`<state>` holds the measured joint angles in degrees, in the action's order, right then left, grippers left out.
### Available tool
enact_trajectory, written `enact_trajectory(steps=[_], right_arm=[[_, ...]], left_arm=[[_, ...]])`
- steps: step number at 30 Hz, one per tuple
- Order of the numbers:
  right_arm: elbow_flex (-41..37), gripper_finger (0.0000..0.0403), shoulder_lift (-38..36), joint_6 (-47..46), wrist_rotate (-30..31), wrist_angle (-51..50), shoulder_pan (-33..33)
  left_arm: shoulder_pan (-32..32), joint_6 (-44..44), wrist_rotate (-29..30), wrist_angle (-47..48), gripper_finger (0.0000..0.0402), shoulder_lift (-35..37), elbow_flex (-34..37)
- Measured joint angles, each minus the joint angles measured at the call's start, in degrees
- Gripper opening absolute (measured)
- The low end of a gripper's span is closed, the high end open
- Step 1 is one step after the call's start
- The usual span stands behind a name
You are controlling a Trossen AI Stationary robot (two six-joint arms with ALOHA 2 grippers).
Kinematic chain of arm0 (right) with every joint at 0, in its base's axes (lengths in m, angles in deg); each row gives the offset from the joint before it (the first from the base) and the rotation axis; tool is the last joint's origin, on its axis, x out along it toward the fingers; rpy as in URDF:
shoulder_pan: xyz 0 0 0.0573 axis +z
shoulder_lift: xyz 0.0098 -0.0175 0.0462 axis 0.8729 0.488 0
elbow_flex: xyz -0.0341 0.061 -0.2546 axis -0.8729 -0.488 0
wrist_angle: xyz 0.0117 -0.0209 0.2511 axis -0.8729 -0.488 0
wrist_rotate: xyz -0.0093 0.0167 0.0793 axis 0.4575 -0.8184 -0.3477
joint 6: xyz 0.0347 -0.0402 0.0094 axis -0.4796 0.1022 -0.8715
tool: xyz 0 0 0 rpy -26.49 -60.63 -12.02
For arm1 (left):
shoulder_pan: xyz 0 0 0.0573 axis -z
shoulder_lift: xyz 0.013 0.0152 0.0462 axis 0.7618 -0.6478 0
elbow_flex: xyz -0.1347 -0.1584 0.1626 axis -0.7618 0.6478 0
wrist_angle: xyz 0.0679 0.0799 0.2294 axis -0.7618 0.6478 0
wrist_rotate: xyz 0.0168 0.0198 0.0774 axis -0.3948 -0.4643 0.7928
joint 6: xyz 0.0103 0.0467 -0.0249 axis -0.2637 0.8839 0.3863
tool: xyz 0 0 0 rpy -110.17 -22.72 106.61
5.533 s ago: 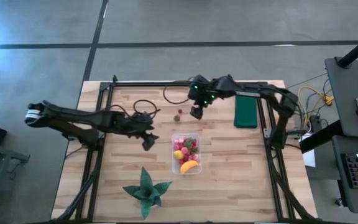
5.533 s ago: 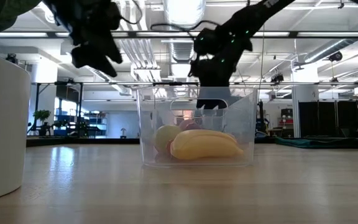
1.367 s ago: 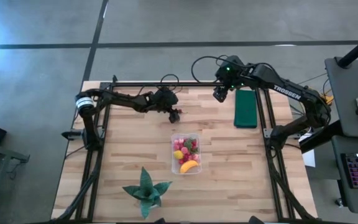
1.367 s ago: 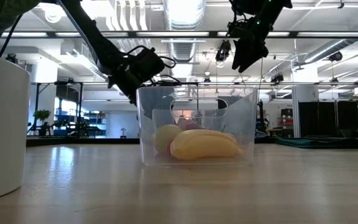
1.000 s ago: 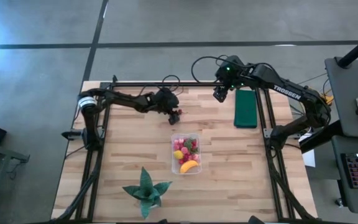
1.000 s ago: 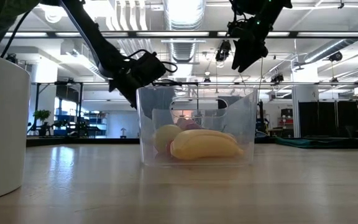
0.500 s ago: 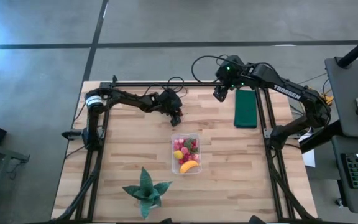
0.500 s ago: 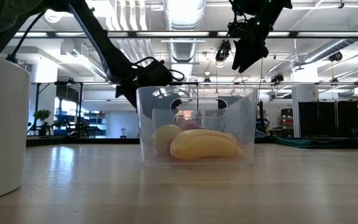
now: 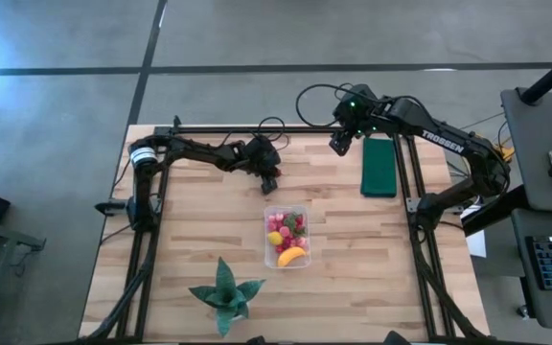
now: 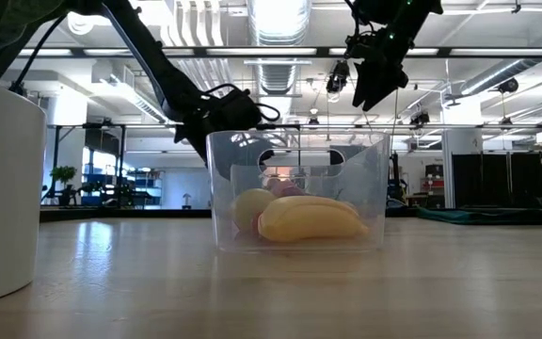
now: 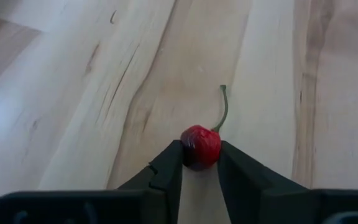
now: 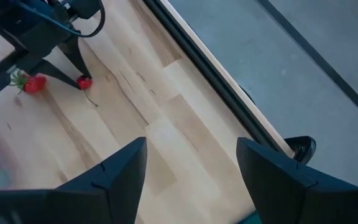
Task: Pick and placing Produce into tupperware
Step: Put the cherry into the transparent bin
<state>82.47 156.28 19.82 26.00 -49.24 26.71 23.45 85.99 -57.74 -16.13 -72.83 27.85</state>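
Note:
The clear tupperware (image 9: 287, 236) stands mid-table with a yellow banana (image 9: 291, 256), a lemon-like fruit (image 9: 275, 238) and several red and pink pieces inside; the low view shows the banana (image 10: 310, 218) against its near wall. Beyond it, my left gripper (image 9: 272, 182) is shut on a small red cherry-like piece (image 11: 201, 147) with a green stem. A strawberry (image 12: 35, 83) lies on the wood just beside that gripper. My right gripper (image 9: 337, 146) hangs open and high over the table's far edge, holding nothing. My left gripper pinches the round red body of the piece (image 11: 197, 152) between its two fingertips (image 11: 169, 163), one on each side. The fingers slant down at it from the table's left. The piece sits on the wood, its green stem (image 11: 223, 109) pointing away from the fingers.
A dark green flat rectangle (image 9: 379, 168) lies at the far right. A green spiky plant (image 9: 224, 292) in a white pot (image 10: 3, 188) stands near the front edge. A black frame rail (image 9: 257, 129) runs along the far edge. Bare wood lies on both sides of the tupperware.
My left gripper has come down and moved well toward the table's right and far side and has shut on the red piece, which stays on the wood. My right gripper has risen and moved toward the table's right.

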Motion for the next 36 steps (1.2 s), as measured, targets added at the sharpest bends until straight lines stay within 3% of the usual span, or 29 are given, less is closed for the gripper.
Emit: enact_trajectory(steps=[9, 15, 17, 21, 24, 28, 32, 36], right_arm=[[0.0, 0.0239, 0.0, -1.5, -1.0, -0.3, 0.0], [-1.3, 0.0239, 0.0, -1.5, -3.3, -0.4, 0.0], [-2.1, 0.0241, 0.0, -1.5, -3.3, -0.1, 0.0], [-3.9, 0.0241, 0.0, -1.1, -3.3, 0.0, 0.0], [-5.0, 0.024, 0.0, 0.1, -3.3, -0.2, 0.0], [-5.7, 0.024, 0.0, 3.7, -3.3, -0.2, 0.0], [-5.8, 0.0238, -0.1, 3.7, -3.3, -0.1, 0.0], [-5.8, 0.0242, -0.4, 2.6, -3.3, -0.1, 0.0]], left_arm=[[0.0, 0.0, 0.0, 0.8, 0.006, 1.4, -0.4], [0.9, -0.1, -2.5, 9.6, 0.0059, 12.3, -0.4], [1.2, -0.2, -8.1, 11.7, 0.0059, 17.0, -0.4], [2.4, -2.4, -28.5, 13.9, 0.0058, 24.4, -0.3], [4.7, -10.3, -34.4, 17.5, 0.0059, 25.6, -0.3], [11.1, -15.8, -32.3, 23.5, 0.0064, 23.6, 0.0], [18.4, -22.3, -23.2, 15.0, 0.0067, 18.6, -0.2], [21.4, -27.7, -14.0, 12.1, 0.0068, 16.0, -1.8]])
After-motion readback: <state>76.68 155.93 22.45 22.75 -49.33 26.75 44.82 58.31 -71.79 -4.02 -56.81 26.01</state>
